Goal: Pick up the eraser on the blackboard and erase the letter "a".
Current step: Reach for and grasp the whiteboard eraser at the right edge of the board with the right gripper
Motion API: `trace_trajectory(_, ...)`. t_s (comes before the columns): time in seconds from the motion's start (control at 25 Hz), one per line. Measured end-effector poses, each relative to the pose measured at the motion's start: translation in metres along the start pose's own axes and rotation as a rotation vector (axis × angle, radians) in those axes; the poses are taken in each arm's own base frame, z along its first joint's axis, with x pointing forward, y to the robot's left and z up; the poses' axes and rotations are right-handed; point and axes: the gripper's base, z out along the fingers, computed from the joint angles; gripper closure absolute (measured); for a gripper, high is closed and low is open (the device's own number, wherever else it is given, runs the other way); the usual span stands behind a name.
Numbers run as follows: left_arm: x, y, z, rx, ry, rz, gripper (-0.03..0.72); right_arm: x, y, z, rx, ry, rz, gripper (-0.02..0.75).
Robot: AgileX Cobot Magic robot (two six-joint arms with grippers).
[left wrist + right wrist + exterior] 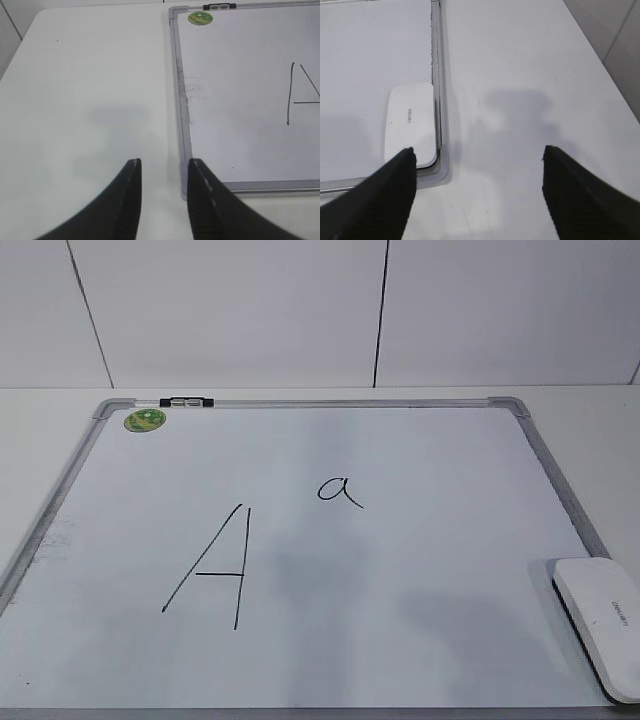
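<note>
White eraser (598, 625) lies flat in the blackboard's (400, 450) near right corner, along its right frame. Small black letter "a" (340, 490) sits mid-board, intact, nearer the far edge.

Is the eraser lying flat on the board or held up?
Flat: the eraser rests on the blackboard corner; the open right gripper holds nothing.

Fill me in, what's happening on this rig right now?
Nothing is held yet. The eraser lies at the blackboard's near right corner, untouched. The right end effector hangs wide open above that corner, mostly over the table. The left end effector hangs narrowly open over the board's left edge. The letter "a" and the capital "A" are both intact.
</note>
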Motion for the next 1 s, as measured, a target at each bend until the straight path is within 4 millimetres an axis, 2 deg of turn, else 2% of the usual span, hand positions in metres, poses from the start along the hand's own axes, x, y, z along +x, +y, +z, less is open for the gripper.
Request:
trace_trajectory(0.44,0.000,0.000,0.000,0.000,0.000,0.000,0.454,0.000,0.001,0.000,-0.009,-0.002,0.004,0.143)
trace_trajectory(0.72,0.000,0.000,0.000,0.000,0.000,0.000,0.454,-0.011,0.010,-0.005,-0.118,-0.093,-0.051,0.143)
trace_trajectory(1.0,0.000,0.000,0.000,0.000,0.000,0.000,0.454,-0.037,0.024,0.018,-0.230,-0.013,-0.111,0.143)
